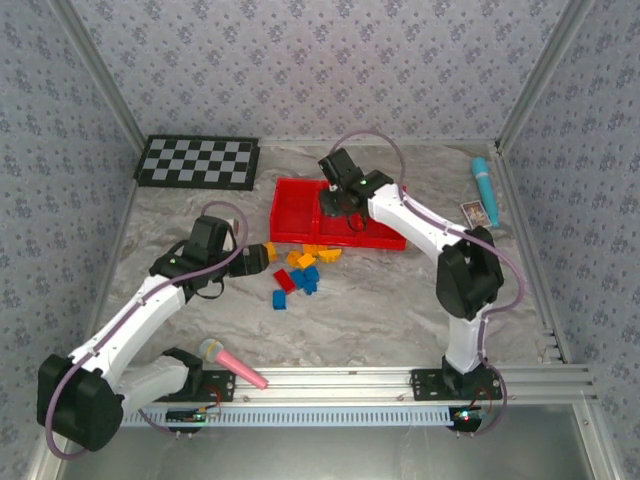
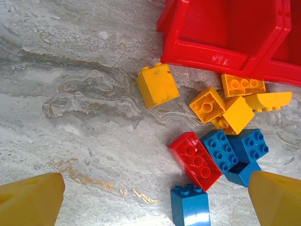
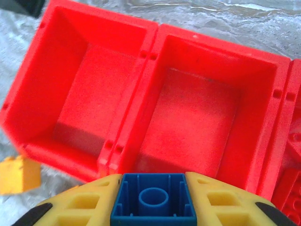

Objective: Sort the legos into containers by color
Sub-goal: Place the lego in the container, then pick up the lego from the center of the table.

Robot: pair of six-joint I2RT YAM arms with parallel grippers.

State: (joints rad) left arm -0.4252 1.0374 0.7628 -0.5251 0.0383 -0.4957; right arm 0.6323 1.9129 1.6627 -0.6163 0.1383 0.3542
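- Table (image 1: pixel 400 310): flat top, grey marbled finish.
- Board (image 1: pixel 198 161): flat rectangle of black and white checks, far left.
- Tray (image 1: pixel 285 212): shallow, bright red, glossy plastic, far centre. Its rectangular compartments sit side by side, with sloping walls and grainy floors.
- Left gripper (image 1: pixel 258 255): blunt yellow plastic fingers spread wide with nothing between them, low over the table just left of the loose bricks.
- Right gripper (image 3: pixel 153 188): yellow fingers with cut-out pads, clamped on the blue brick (image 3: pixel 153 200) above the tray's near rim.
- Toy microphone (image 1: pixel 235 365): pink handle, rounded yellowish head, lying near left.
- Loose bricks (image 1: pixel 300 272): studded, hard, shiny plastic, heaped on the table just near of the tray. They include a yellow cube (image 2: pixel 157 84), a long red block (image 2: pixel 195 160) and a blue block (image 2: pixel 190 205).
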